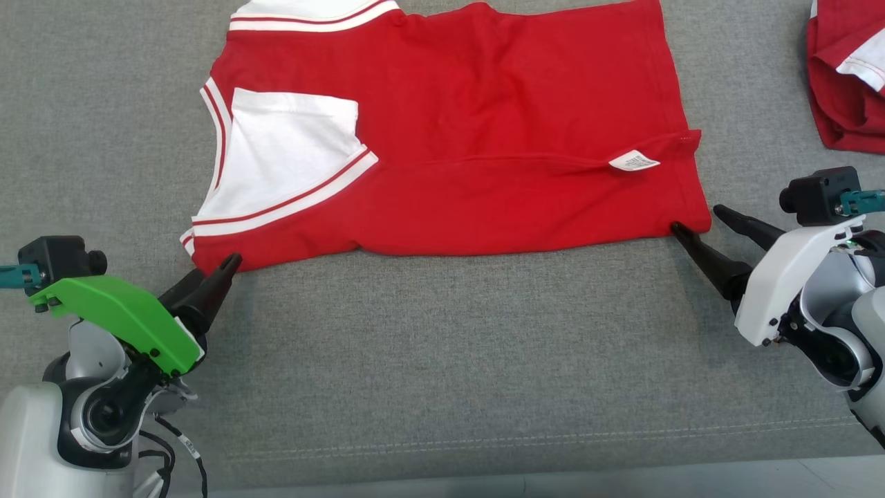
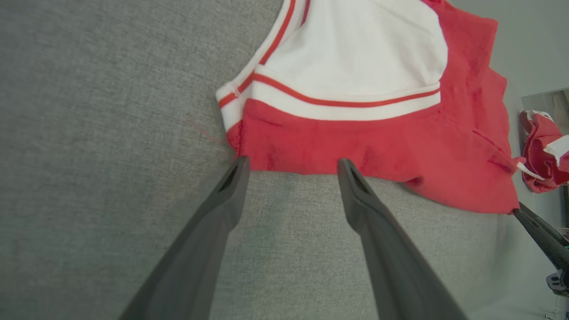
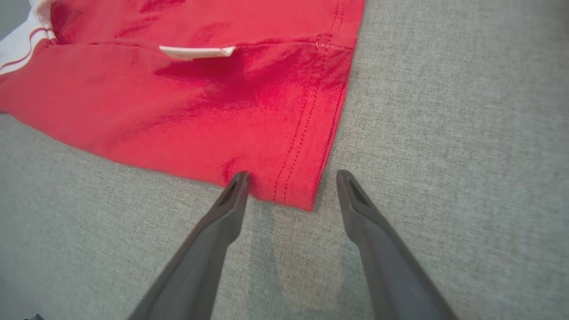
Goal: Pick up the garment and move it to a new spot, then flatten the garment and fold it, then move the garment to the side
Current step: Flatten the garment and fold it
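Head view: a red cloth shirt with white striped sleeves point(image 1: 449, 138) is seen lying flat on a grey woven cloth surface point(image 1: 442, 360). It looks folded once along its length, and a small white label point(image 1: 634, 161) is shown near its right end. Its long side is laid from left to right across the robot, and its near long edge is turned toward both arms. The left gripper point(image 1: 221, 266), topped by a green cover, is placed at the near left corner. The right gripper point(image 1: 697, 218), topped by a white cover, is placed at the near right corner, so each corner is nearest to the arm on its own side. Both grippers are spread wide and nothing is pinched. In the left wrist view, the shirt is found straight ahead of the fingers, with both tips right at the red edge and the corner beside one tip. In the right wrist view, the stitched corner is seen between the two tips, with one tip touching the cloth. The next move is judged to be a pinch on both near corners together, so that the near edge can be lifted. A second red and white bundle of cloth point(image 1: 847, 76) is seen well apart at the far right.
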### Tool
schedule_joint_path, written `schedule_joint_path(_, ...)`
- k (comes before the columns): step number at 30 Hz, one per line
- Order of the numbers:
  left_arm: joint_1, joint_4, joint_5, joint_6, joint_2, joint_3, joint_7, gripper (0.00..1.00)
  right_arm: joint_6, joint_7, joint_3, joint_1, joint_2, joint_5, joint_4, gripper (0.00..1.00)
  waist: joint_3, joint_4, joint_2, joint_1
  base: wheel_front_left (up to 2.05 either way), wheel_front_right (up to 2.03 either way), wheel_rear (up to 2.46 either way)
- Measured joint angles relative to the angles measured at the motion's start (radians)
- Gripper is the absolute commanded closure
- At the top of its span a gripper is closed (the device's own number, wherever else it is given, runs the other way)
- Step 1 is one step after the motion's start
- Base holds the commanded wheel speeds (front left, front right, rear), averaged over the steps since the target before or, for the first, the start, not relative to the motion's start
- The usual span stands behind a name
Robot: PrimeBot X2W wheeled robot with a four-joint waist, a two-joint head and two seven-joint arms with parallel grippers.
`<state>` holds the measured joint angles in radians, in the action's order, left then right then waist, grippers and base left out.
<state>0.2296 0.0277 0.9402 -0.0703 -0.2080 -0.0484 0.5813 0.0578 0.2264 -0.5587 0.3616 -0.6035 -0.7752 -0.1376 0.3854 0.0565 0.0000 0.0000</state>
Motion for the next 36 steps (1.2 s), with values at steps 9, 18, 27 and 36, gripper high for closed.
schedule_joint_path(9, -0.013, -0.012, 0.032, 0.005, -0.001, -0.016, 0.033, 0.00, -0.007, -0.015, 0.001, -0.008, 0.006, 0.000, -0.008, 0.00, 0.015, 0.001, 0.0000, 0.0000, 0.00, 0.00, 0.00)
schedule_joint_path(18, -0.014, -0.015, 0.015, 0.004, -0.036, -0.005, 0.032, 0.00, -0.016, -0.016, 0.001, -0.008, 0.006, 0.000, -0.009, 0.00, 0.023, 0.001, 0.0000, 0.0000, 0.00, 0.00, 0.00)
schedule_joint_path(27, -0.013, 0.003, -0.055, 0.004, -0.073, -0.021, 0.020, 0.00, -0.016, -0.016, 0.001, -0.007, 0.005, 0.000, -0.005, 0.00, 0.032, -0.001, 0.0000, 0.0000, 0.00, 0.00, 0.00)
schedule_joint_path(36, 0.021, 0.029, -0.091, 0.010, -0.076, -0.045, 0.005, 0.00, -0.016, -0.016, 0.001, -0.006, 0.004, 0.000, 0.001, 0.00, 0.045, -0.004, 0.0000, 0.0000, 0.00, 0.00, 0.00)
